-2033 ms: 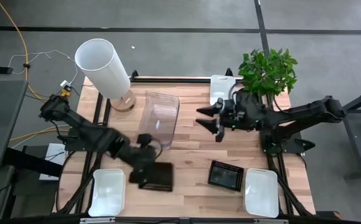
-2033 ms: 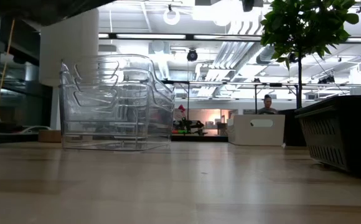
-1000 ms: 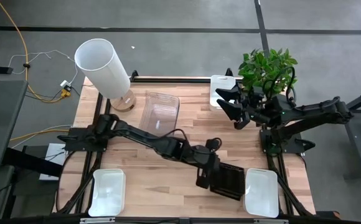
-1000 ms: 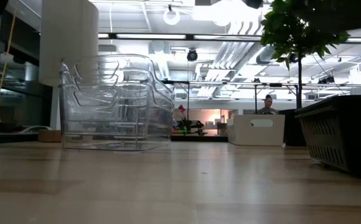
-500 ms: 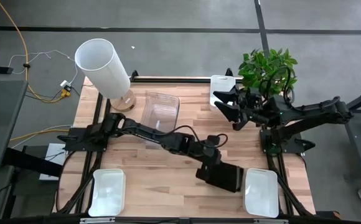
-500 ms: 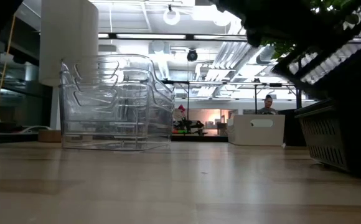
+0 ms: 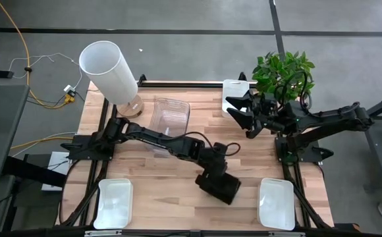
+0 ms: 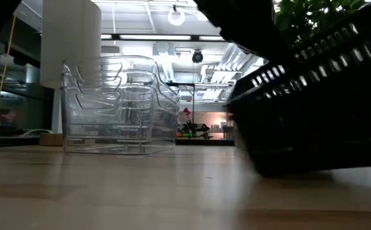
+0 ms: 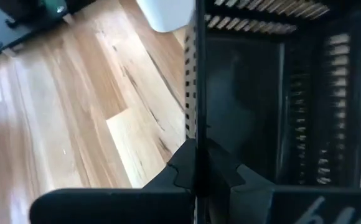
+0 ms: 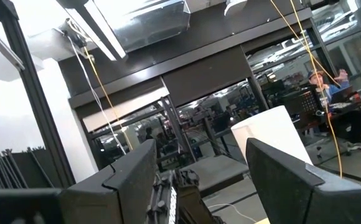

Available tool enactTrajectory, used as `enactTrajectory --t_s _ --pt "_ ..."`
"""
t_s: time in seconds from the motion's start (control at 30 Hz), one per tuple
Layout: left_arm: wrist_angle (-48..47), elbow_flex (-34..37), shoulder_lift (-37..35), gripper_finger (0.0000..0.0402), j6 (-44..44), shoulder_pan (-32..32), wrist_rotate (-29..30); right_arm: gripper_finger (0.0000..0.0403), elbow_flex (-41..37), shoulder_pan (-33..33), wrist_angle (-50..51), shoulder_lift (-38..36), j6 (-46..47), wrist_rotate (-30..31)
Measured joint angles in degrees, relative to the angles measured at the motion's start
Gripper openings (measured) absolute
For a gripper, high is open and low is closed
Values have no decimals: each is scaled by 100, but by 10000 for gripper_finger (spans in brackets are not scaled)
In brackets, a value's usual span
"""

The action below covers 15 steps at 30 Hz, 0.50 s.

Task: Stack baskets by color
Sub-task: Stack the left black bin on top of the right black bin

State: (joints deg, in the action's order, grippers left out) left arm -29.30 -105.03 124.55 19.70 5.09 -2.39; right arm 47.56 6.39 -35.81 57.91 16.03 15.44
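My left gripper (image 7: 212, 174) reaches across the table and is shut on a black slotted basket (image 7: 221, 189) near the front, right of centre. In the low view this basket (image 8: 313, 102) fills the right side, tilted. Whether another black basket lies under it is hidden. A stack of clear baskets (image 7: 168, 118) stands on its bottom at the far middle. White baskets rest at the near left (image 7: 113, 203), near right (image 7: 275, 203) and far right (image 7: 234, 92). My right gripper (image 7: 240, 116) hangs open, raised, beside the plant, and touches nothing. My left gripper pinches the black basket's side wall at its rim (image 9: 196, 127), one finger inside the basket and one outside. The fingers come slanting down from the table's far left. The basket sits tilted, its low edge (image 8: 281, 167) down at the tabletop.
A tall white cylinder (image 7: 109, 69) stands at the far left corner and a potted green plant (image 7: 283, 72) at the far right. Bare wood lies between the clear stack and the front edge.
My left gripper has gone down and toward the table's right edge, tipping and rolling as it went, still shut on the black basket. The basket has turned about and tilted, and in the low view it now covers the black basket that stood at the right.
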Motion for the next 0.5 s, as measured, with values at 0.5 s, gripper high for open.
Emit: enactTrajectory --t_s 0.5 --pt "-48 0 -5 25 714 33 0 236 -2 -2 2 0 -109 1"
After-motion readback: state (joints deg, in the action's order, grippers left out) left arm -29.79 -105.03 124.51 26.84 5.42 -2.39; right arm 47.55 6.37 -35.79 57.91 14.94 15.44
